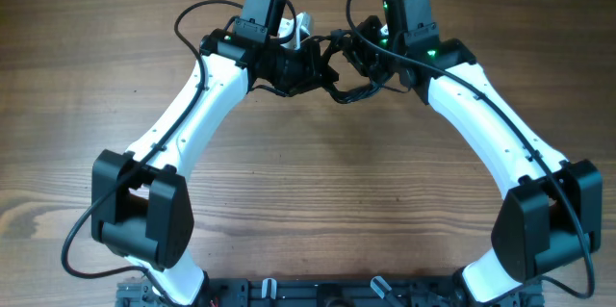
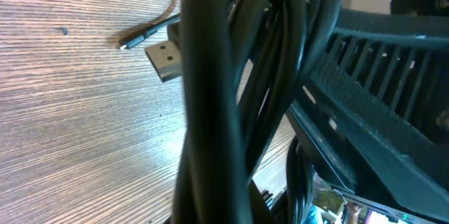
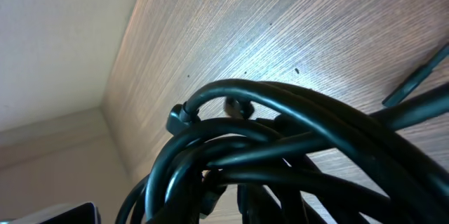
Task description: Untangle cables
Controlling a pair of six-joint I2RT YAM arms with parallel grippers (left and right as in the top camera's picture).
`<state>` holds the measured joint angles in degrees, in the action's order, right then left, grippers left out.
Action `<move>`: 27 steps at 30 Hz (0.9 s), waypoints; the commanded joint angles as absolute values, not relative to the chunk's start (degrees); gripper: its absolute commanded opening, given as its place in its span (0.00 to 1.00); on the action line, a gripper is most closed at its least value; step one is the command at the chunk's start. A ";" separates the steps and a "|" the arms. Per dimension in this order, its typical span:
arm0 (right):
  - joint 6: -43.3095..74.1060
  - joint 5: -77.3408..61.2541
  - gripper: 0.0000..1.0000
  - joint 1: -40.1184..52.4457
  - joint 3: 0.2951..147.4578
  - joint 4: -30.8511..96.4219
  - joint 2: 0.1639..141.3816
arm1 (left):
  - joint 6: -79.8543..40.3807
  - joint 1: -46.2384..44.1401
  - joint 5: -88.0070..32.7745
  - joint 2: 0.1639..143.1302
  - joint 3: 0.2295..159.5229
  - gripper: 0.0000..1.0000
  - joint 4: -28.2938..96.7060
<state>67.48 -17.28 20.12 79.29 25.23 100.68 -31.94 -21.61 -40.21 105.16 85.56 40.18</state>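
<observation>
**Position of the work.** The cables (image 1: 348,91) form 1 knotted black bundle at the far middle of the table (image 1: 308,182), strung between the 2 arms. Both wrist views show wood grain behind the cords, so most of the bundle is judged to be off the surface. 1 loop sags toward the near side under the right arm.

**Left gripper** (image 1: 306,68). It is closed right down. The bundle runs upright through its wrist view, close against the lens. This is judged to be a pinch on a strand, but the contact point is hidden by the cords.

**Right gripper** (image 1: 371,52). Its wrist view is filled with crossing loops and shows no fingers. Overhead it is buried in black. It cannot be told whether it is open, closed or gripping.

**Governing relation.** The bundle lies directly between the 2 grippers with its long axis running left to right, and it touches or nearly touches each, so neither arm is clearly nearer. Any separating pull would have to follow that axis, with the arms drawing apart.

**Loose ends.** 2 ends hang in the air beside the left gripper: a flat plug (image 2: 163,60) and a thin plug (image 2: 133,41), close together. The cord behind the flat plug is hidden by the bundle.

**Risk.** The loops cross tightly, and a straight pull may tighten the knot rather than free it.
</observation>
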 commanded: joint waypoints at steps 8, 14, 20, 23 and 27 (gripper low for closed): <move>64.27 -15.33 0.28 19.33 80.14 22.87 106.41 | -25.67 -22.39 -56.16 105.12 85.73 0.04 38.70; 60.55 -15.55 0.33 19.31 80.14 19.49 106.50 | -25.67 -22.39 -57.08 105.12 85.73 0.04 38.65; 59.83 -14.81 0.33 19.31 80.14 18.46 106.52 | -25.69 -22.39 -61.84 105.12 85.73 0.04 37.30; 57.04 -14.92 0.24 19.31 80.14 16.29 106.52 | -25.69 -22.39 -64.62 105.12 85.73 0.04 37.23; 53.89 -15.92 0.04 18.92 80.14 16.08 106.52 | -25.71 -22.39 -64.95 105.12 85.73 0.04 37.21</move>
<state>57.54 -19.70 20.08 79.29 17.87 104.38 -28.58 -19.92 -49.89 106.85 85.54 36.42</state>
